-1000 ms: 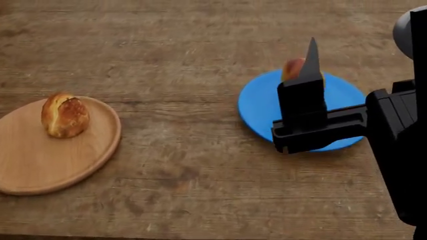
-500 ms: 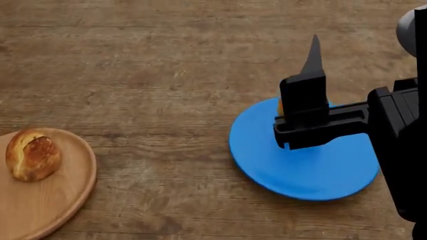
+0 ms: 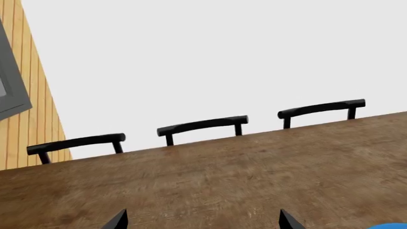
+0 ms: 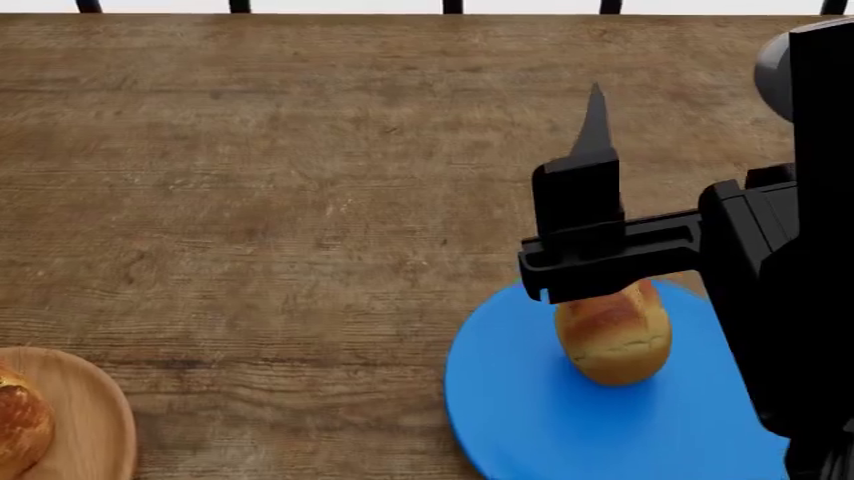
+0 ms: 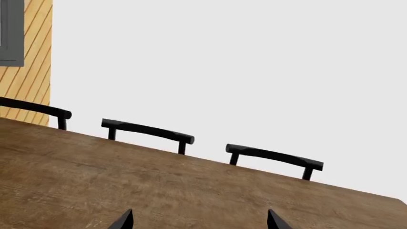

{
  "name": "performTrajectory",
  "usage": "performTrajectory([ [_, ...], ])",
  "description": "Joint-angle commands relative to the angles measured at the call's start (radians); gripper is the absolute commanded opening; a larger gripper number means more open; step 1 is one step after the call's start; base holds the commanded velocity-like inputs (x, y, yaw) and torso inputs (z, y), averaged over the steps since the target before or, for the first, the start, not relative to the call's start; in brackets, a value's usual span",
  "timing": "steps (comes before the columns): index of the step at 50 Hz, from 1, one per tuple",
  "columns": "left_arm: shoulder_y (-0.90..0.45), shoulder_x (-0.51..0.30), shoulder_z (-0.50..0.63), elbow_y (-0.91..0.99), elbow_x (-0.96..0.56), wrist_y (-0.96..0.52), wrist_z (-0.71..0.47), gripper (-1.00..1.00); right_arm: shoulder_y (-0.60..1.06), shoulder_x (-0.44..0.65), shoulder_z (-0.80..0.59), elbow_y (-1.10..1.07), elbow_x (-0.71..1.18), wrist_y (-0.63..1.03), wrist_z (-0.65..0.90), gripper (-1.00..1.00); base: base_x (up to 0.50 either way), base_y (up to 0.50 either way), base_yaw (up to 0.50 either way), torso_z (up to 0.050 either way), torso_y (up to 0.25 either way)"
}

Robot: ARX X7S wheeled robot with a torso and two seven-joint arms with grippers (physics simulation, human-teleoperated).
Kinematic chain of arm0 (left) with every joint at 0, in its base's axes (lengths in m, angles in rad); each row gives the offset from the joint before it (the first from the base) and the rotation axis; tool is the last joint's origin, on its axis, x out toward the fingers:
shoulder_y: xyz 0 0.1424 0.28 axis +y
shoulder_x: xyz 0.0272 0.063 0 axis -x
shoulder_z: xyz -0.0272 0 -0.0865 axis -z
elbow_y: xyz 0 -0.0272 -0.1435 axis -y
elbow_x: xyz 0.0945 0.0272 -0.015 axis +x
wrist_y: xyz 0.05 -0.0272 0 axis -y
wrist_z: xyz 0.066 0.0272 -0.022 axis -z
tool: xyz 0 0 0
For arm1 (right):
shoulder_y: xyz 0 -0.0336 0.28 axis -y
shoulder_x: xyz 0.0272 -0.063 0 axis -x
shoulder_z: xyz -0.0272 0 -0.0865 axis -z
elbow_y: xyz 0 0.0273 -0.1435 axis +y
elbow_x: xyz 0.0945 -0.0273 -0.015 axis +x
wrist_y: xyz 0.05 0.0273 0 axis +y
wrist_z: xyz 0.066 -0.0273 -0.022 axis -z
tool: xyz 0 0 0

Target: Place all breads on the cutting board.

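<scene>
Hanging above the worktop (image 4: pixel 267 180), the right tool (image 4: pixel 594 110) points toward the far edge and touches nothing. In the right wrist view its two dark fingertips (image 5: pixel 124 220) stand well apart with only bare wood between them, so it is spread and holds nothing. The left tool (image 3: pixel 200 220) is not seen in the head view; its own camera shows two fingertips (image 3: pixel 117 220) also spread wide over bare wood.

Just under the right arm (image 4: pixel 747 260), one bread (image 4: pixel 614 335), golden-brown and oval, lies on the round blue plate (image 4: pixel 534 400). The arm covers its upper part. The second bread (image 4: pixel 20 425) lies on the cutting board, round and of light wood, at the near left corner of the head view, and both are cut by the picture edge. The plate and the board are well apart.

The worktop is of rough brown planks, and the wide middle and far part of it lie free. Along the far edge stand black chairs (image 3: pixel 203 126), only their backrests visible. Behind them is a plain pale wall (image 5: pixel 222 62), and at one side a panel of yellow wooden slats (image 5: pixel 28 67) with a grey frame (image 3: pixel 9 76), which is cut off.
</scene>
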Motion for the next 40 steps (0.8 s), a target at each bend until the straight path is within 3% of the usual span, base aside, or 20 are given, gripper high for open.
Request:
performTrajectory([
  [1,0.031,-0.006,-0.028,-0.001,-0.015,0.040,0.030,1.00,-0.014,-0.012,0.004,0.004,0.002,-0.026,-0.015,1.00,0.34,0.07,0.00,0.000,0.000],
  [17,-0.018,-0.018,0.019,-0.009,-0.018,0.027,0.007,1.00,0.026,0.011,-0.026,0.024,0.021,-0.024,0.029,1.00,0.33,0.17,0.00,0.000,0.001],
  [21,0.030,-0.019,0.000,-0.003,0.012,0.032,0.031,1.00,-0.004,0.009,-0.018,0.016,0.005,-0.033,0.010,1.00,0.31,0.00,0.00,0.000,0.000],
  [26,-0.028,-0.019,0.053,-0.024,-0.029,0.012,0.010,1.00,0.043,0.025,-0.088,0.093,0.128,-0.016,0.057,1.00,0.09,0.00,0.00,0.000,0.000],
  [29,-0.091,-0.031,0.130,-0.047,-0.109,-0.013,-0.029,1.00,0.162,0.053,-0.209,0.195,0.258,0.019,0.144,1.00,0.00,0.00,0.00,0.000,0.000],
  [32,-0.112,-0.051,0.125,-0.064,-0.163,0.010,-0.025,1.00,0.249,0.065,-0.253,0.267,0.359,-0.002,0.181,1.00,0.00,0.00,0.00,0.000,0.003],
  [35,-0.185,-0.060,0.214,-0.108,-0.298,0.006,-0.065,1.00,0.389,0.083,-0.379,0.362,0.499,0.012,0.257,1.00,0.00,0.00,0.00,0.000,0.000],
  [40,-0.229,-0.111,0.324,-0.175,-0.452,-0.028,-0.093,1.00,0.501,0.084,-0.488,0.480,0.610,0.039,0.271,1.00,0.00,0.00,0.00,0.000,0.000],
])
